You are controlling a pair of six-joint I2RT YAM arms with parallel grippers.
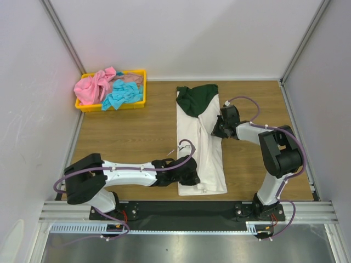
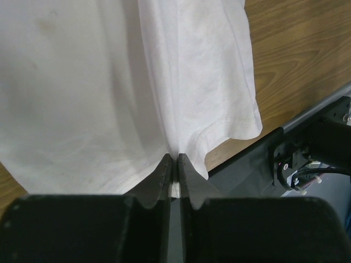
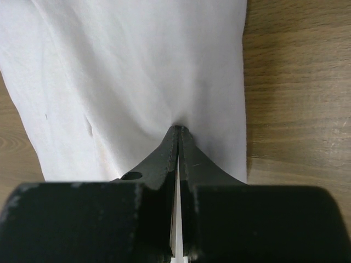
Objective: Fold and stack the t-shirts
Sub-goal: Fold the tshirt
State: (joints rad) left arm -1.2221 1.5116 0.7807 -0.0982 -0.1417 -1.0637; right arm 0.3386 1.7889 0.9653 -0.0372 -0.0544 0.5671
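With left gripper (image 2: 174, 158) nipped shut on the near hem and right gripper (image 3: 178, 129) pressing shut, just inside the right-hand edge, on top of the white t-shirt (image 1: 202, 156), stretched lengthwise down the middle of the table (image 1: 137, 131) to its near edge, grip with the right too, then lift both together, taut, to fold without bunching

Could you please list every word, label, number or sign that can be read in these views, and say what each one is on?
No text can be read in any view.
The white t-shirt lies with plain cloth facing up, with a dark green sleeve at the far end; no print shows.
The pink shirt and the turquoise shirt in the yellow tray show no lettering.
Nothing else in view bears a legible mark.
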